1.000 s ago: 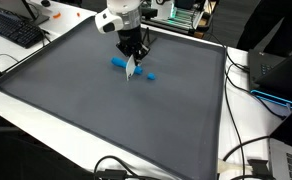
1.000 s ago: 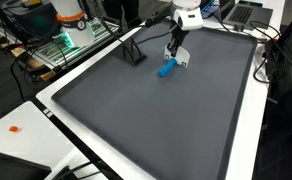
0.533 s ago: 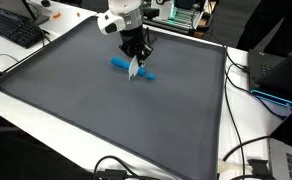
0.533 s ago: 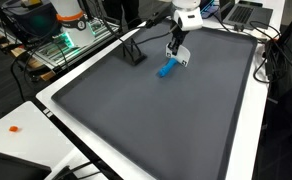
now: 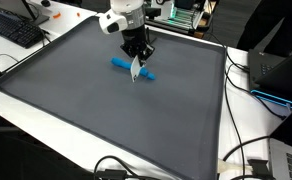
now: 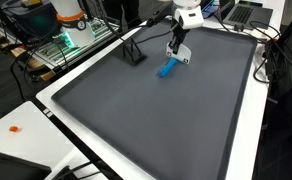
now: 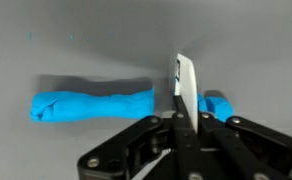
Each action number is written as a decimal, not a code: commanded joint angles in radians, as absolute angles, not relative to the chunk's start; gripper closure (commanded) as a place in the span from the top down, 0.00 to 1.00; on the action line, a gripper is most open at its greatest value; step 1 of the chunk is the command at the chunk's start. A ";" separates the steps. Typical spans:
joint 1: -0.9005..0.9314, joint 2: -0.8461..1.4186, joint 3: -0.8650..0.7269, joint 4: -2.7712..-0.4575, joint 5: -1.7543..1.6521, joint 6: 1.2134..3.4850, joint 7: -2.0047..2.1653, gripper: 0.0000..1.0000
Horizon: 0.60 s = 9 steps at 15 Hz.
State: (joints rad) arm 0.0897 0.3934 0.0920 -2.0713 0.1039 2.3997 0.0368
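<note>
My gripper [image 5: 137, 62] is shut on a thin white blade [image 7: 186, 88], held upright with its tip pointing down. The blade [image 5: 136, 70] is down between the cut pieces of a blue roll of dough-like material on the grey mat. In the wrist view the blade stands between the long blue piece [image 7: 94, 103] and a short blue end piece [image 7: 218, 105]. In both exterior views the long piece [image 5: 121, 64] [image 6: 166, 69] lies beside the blade [image 6: 184, 56], and the short piece [image 5: 150, 75] shows only in the first. The gripper also shows at the far end of the mat [image 6: 174, 45].
The large grey mat [image 5: 106, 115] [image 6: 156, 120] covers a white table. A black stand [image 6: 132, 52] stands on the mat near the blue roll. A keyboard [image 5: 14, 30], cables [image 5: 248, 150] and electronics [image 6: 66, 40] lie around the table's edges.
The gripper with the blade has shifted a little and pushed a short cut piece up to the blue end piece.
</note>
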 commanded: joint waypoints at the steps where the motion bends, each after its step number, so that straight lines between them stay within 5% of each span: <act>1: 0.093 0.349 0.086 -2.100 0.085 2.402 0.040 0.01; 9: 0.084 0.306 0.057 -2.101 0.051 2.402 0.045 0.01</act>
State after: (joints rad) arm 0.0877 0.3344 0.0701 -2.0714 0.0804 2.3996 0.0369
